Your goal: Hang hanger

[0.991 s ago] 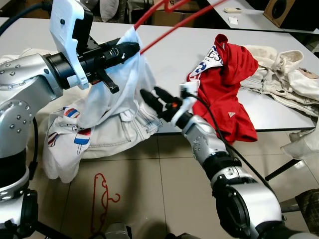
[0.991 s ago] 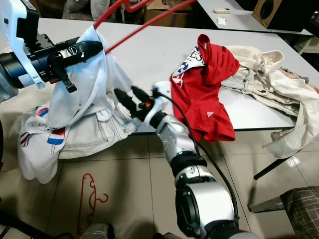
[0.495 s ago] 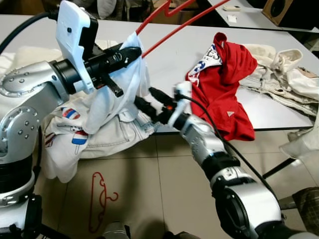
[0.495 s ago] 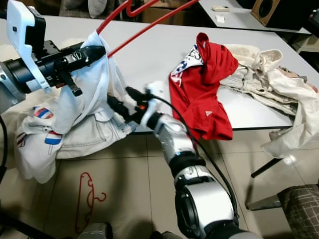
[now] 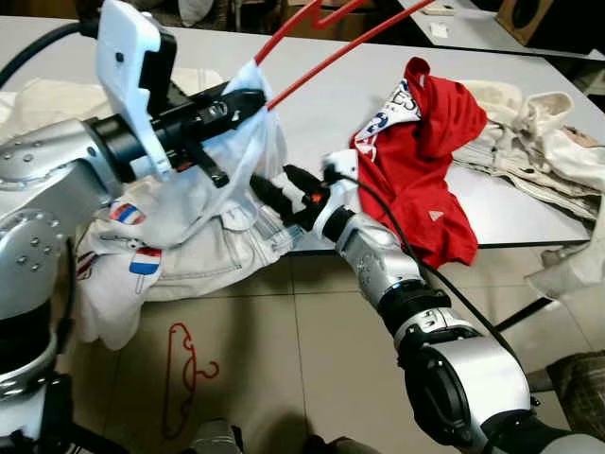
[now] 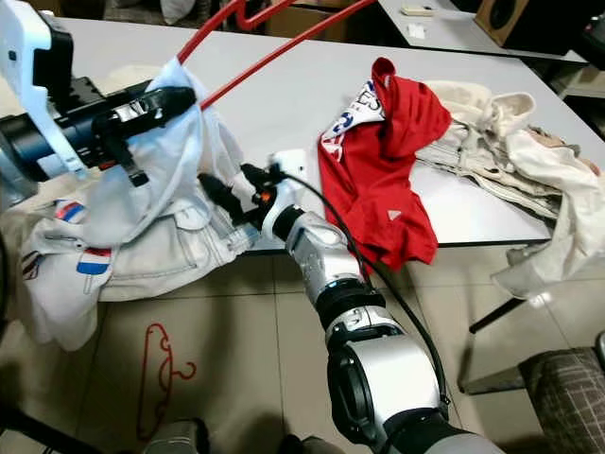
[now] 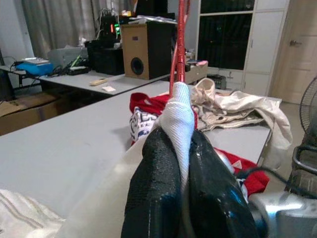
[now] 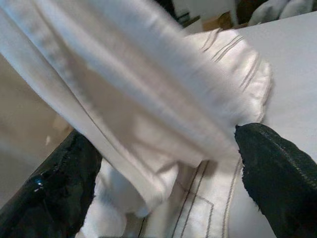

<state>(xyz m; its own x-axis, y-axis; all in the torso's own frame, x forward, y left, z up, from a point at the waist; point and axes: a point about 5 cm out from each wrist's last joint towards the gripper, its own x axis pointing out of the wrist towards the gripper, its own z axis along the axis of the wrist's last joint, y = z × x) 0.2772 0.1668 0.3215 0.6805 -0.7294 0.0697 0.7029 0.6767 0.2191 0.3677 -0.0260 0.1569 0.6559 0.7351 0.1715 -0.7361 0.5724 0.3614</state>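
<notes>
Left tool (image 5: 248,96) clenched on a bunched fold of the white garment (image 5: 203,194), raised above the counter (image 5: 312,99) edge; left wrist view shows the cloth pinched tight between both fingers (image 7: 153,183)

Red hanger (image 5: 326,43) rises out of that pinched fold, wire running up and back over the counter, its top out of frame. Rest of the white garment hangs from the grip, draped down over a pair of cream trousers that spills off the counter edge toward the floor

Right tool (image 5: 274,194) released, fingers spread wide, pushed in against the hanging white fabric just below the left tool. Right wrist view: cloth sits between the two fingertips (image 8: 277,173), not gripped

Second red hanger (image 5: 184,378) lies flat on the floor tiles below the left arm

On the counter: red shirt (image 5: 425,161) crumpled, part hanging over the front edge; cream clothing pile (image 5: 529,142) beside it to the right. No containers on the counter
</notes>
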